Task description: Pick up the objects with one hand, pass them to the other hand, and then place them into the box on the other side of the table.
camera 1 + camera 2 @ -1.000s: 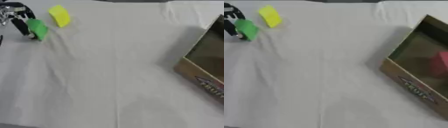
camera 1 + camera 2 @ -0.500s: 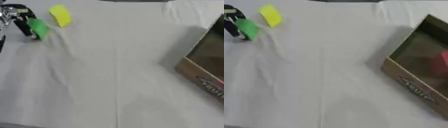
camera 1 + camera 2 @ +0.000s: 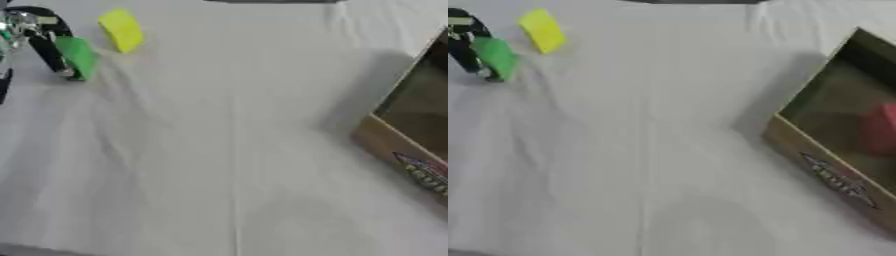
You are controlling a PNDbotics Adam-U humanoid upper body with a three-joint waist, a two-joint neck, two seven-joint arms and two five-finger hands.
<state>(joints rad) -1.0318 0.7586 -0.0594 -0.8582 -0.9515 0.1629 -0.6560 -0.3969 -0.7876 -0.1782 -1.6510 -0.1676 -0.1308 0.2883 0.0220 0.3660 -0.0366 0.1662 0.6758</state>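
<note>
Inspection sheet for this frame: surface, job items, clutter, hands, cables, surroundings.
Surface: white cloth, wrinkled, with a centre crease.
Job's things: green block at far left, against the left hand's fingers; yellow block beside it, apart, lying free; cardboard box at right, open, holding a pink block.
Clutter: nothing seen.
Hands: left hand at the far-left edge, fingers curled round the green block; right hand not in view.
Cables: nothing seen.
Surroundings: dark strip beyond the cloth's far edge, otherwise nothing seen.

A creased white cloth [image 3: 227, 150] covers the whole table.
</note>
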